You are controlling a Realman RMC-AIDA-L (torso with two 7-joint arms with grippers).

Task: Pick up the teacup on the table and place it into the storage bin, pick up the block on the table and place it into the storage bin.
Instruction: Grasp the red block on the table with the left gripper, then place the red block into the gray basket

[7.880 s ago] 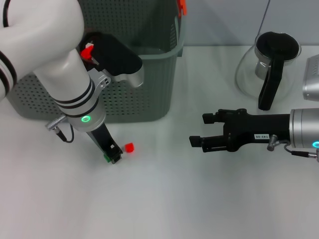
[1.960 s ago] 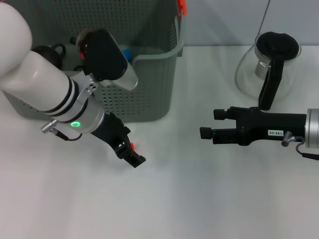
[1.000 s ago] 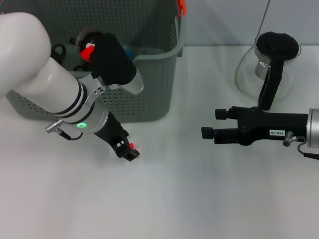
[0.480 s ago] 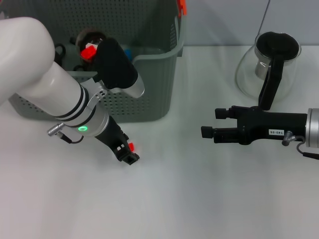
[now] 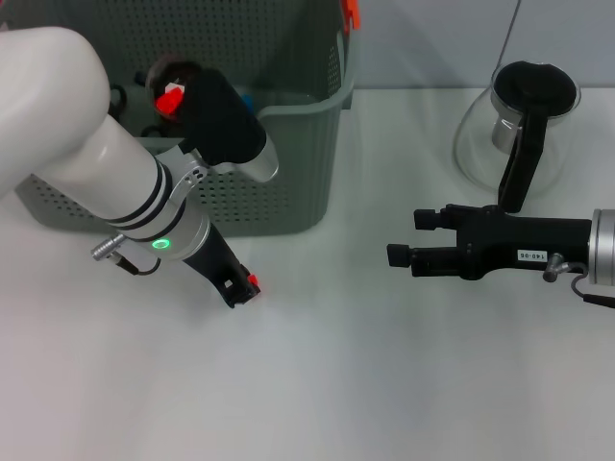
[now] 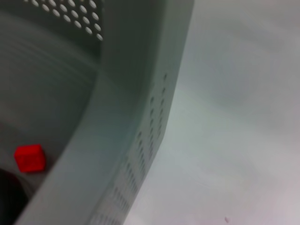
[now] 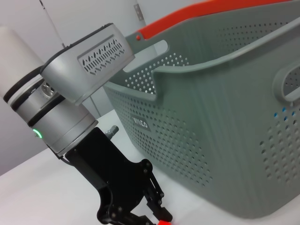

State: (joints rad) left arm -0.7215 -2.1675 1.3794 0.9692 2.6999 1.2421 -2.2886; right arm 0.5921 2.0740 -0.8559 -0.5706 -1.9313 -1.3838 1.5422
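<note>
White table (image 5: 384, 384); left pincer (image 5: 240, 291) closing on red block (image 5: 253, 280); right pincer (image 5: 404, 238) agape, empty.

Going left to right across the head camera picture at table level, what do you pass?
Left gripper low over the table beside the small red block → grey-green perforated plastic storage bin's right corner → right gripper, open, above the table → clear glass coffee pot with black handle.

We count one storage bin (image 5: 288, 144), two red blocks (image 5: 253, 280), one glass carafe (image 5: 519, 130), two end effectors, one bench (image 5: 384, 384).
</note>
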